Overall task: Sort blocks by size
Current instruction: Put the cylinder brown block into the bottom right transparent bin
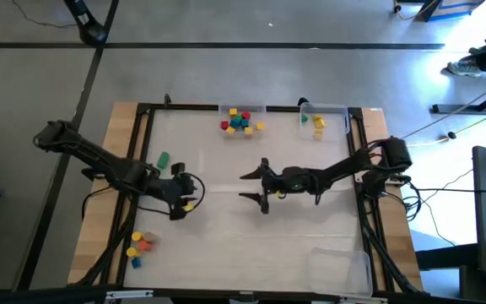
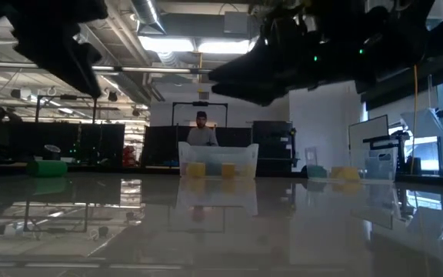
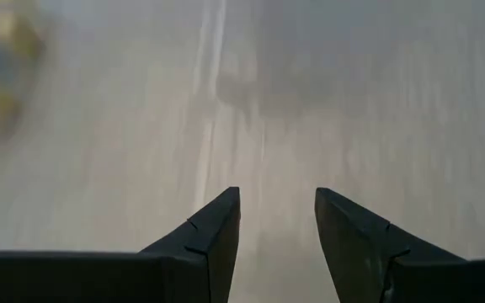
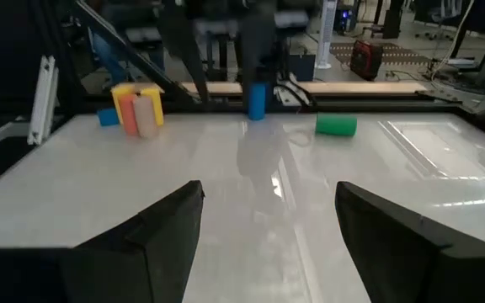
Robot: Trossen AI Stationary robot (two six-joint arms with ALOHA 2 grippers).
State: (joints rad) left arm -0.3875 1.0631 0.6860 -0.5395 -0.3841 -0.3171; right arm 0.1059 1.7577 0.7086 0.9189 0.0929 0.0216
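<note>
While both dark arms reach inward over the white table [image 1: 251,228], the left gripper [image 1: 186,205] sits at the table's left-centre with its fingers [image 3: 213,240] parted and nothing visible between them in its wrist view. The right gripper [image 1: 256,187] holds near the table's middle, its two fingers [image 4: 154,231] spread wide and empty, pointing toward the left arm. Blocks are distributed as follows: a mixed cluster of yellow, red, blue and green blocks [image 1: 241,121] in a clear tray [image 1: 243,109] at the middle of the far edge; a green and a yellow block [image 1: 314,123] in a second clear tray [image 1: 327,108] at the far right; a lone green cylinder [image 1: 164,159] lying on its side near the left arm; a small group of yellow, orange and blue blocks [image 1: 139,245] at the near left edge of the white surface. A third clear tray [image 1: 344,270] sits at the near right corner. In the low view a person [image 2: 201,131] shows in the room behind the far tray.
</note>
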